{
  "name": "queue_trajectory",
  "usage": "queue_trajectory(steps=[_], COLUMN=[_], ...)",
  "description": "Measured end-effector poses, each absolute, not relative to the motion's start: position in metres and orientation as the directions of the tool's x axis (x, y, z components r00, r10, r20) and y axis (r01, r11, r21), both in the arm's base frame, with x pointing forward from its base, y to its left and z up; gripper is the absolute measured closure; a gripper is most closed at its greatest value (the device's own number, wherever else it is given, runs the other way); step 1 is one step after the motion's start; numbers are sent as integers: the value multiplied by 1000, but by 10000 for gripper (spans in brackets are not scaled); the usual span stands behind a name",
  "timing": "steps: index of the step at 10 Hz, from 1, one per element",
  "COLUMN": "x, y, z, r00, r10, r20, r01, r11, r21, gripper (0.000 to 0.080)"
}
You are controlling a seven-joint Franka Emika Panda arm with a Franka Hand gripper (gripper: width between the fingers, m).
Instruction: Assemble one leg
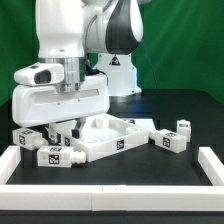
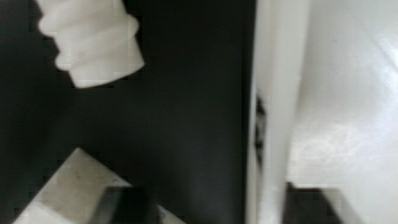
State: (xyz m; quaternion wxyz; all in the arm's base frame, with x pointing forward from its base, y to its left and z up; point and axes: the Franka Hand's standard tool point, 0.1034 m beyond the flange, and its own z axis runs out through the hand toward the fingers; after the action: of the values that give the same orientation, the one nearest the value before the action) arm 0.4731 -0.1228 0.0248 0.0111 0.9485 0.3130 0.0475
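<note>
Several white legs with black-and-white tags lie on the black table. One leg (image 1: 25,138) is at the exterior view's left, another (image 1: 55,155) in front of it, and two (image 1: 171,141) (image 1: 184,127) at the right. The large white square panel (image 1: 112,136) lies in the middle. My gripper (image 1: 65,129) hangs low over the panel's left edge, open and empty. In the wrist view my gripper (image 2: 231,206) straddles the panel's rim (image 2: 270,110), with dark table on one side and the panel face (image 2: 347,90) on the other. A blurred leg (image 2: 89,45) lies beyond.
A low white border runs along the table's front (image 1: 110,183), with side pieces running back at the left (image 1: 8,160) and right (image 1: 213,163). The robot's base (image 1: 118,70) stands behind the panel. A blurred white shape (image 2: 63,190) lies beside one fingertip.
</note>
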Motion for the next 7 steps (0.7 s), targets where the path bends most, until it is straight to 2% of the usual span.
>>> queue_trajectory(steps=[1, 2, 3, 7], x=[473, 473, 473, 473], y=[-123, -123, -123, -123], z=[25, 25, 25, 25], r00=[800, 800, 800, 800], r10=[595, 595, 595, 594], r20=[83, 83, 83, 83], r01=[593, 593, 593, 592], r11=[-804, -804, -804, -805], r21=[51, 51, 51, 51], gripper=[593, 593, 746, 751])
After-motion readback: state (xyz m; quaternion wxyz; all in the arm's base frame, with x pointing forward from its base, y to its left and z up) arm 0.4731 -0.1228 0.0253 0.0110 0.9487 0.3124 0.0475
